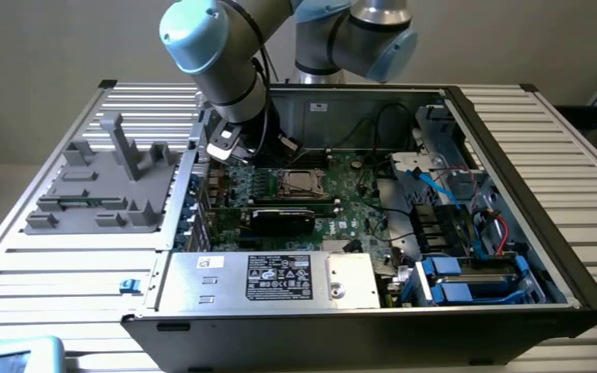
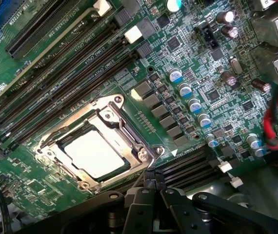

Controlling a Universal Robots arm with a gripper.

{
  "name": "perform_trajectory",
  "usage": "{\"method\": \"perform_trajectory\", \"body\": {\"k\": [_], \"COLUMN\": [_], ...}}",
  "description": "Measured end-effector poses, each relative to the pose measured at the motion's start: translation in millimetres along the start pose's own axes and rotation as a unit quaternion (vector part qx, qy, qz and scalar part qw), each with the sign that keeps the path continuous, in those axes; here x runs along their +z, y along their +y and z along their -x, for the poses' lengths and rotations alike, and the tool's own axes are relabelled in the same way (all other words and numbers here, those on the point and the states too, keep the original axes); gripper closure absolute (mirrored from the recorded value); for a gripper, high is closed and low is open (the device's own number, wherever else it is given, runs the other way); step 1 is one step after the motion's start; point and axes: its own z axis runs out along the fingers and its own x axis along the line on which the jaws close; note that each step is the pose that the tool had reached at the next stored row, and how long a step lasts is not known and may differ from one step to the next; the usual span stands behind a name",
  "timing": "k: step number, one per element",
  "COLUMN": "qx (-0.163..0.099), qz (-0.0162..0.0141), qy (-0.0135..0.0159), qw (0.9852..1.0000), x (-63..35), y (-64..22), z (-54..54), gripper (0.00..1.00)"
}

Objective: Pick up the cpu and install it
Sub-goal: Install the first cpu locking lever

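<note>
1. The gripper (image 2: 148, 185) (image 1: 221, 149) is clenched. Its black fingers (image 2: 135, 201) meet tip to tip, and nothing shows between them.
2. The cpu (image 2: 95, 153) (image 1: 301, 182) is not in its grasp. It lies flat in the socket (image 2: 100, 146) on the green board (image 2: 188, 53), just ahead of the fingertips. A metal frame (image 2: 129, 141) is closed around its edges.
3. In the exterior view the cpu is near the gripper, on the exterior view's right of it, and apart from it.
4. A thin metal rod (image 2: 140, 179) runs from the socket's nearest corner toward the fingertips. I cannot tell whether they touch it.
5. Long black slots (image 2: 56, 73) lie beyond the socket from the gripper. Red and black wires (image 2: 275, 122) hang off to one side.
6. The gripper reaches down into an open black case (image 1: 547, 225) that lies on its side. A black card (image 1: 283, 219) sits on the camera side of the gripper, and a silver power box (image 1: 277, 278) with a white label lies further that way.
7. The case rests on a ribbed metal table (image 1: 60, 272). Outside the case, to the exterior view's left of the gripper, a grey moulded holder (image 1: 102, 186) stands on the table.
8. Behind the arm (image 1: 221, 54) is a plain pale wall (image 1: 50, 39).
</note>
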Motion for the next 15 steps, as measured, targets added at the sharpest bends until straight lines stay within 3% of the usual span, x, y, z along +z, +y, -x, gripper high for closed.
{"method": "perform_trajectory", "body": {"k": [5,15], "qx": [0.000,-0.001], "qz": [-0.0011,-0.0016], "qy": [0.0016,0.0020], "qw": [1.0000,1.0000], "x": [1.1,2.2], "y": [0.1,-1.2], "z": [0.6,-0.4], "gripper": [0.89,0.89]}}
